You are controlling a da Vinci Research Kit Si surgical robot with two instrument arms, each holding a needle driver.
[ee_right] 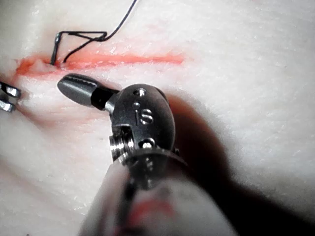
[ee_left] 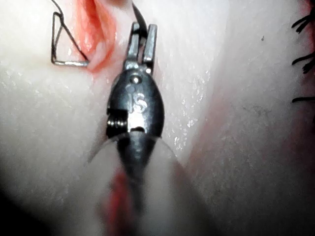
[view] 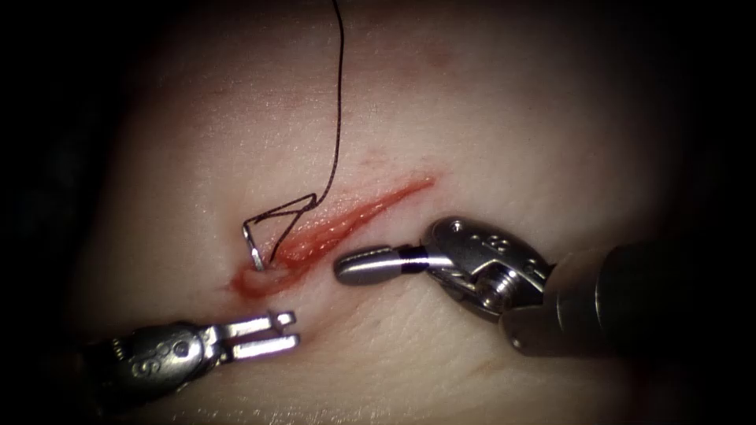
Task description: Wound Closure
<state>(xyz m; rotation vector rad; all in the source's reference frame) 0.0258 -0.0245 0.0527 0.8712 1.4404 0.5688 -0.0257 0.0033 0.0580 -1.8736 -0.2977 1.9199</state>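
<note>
— Nearest the endoscope, what is the left arm's slim silver needle driver (view: 277,331) doing?

— Its two jaws stand slightly apart and have the needle's pointed end between them, hovering over the pale pork-belly tissue (view: 512,102) just below the lower-left end of the red cut (view: 346,223). The left wrist view shows the same parted jaws (ee_left: 141,45) beside the wound.

— And the right arm's rounded steel tool (view: 368,264)?

— Jaws pressed together, empty, lying just right of the cut; the right wrist view shows them closed too (ee_right: 78,88).

— Where is the needle?

— The thin curved metal needle (view: 253,244) stands in the tissue at the cut's lower-left end, part of it rising free on the left side. The dark thread (view: 339,94) loops from it in a triangle and runs upward.
</note>
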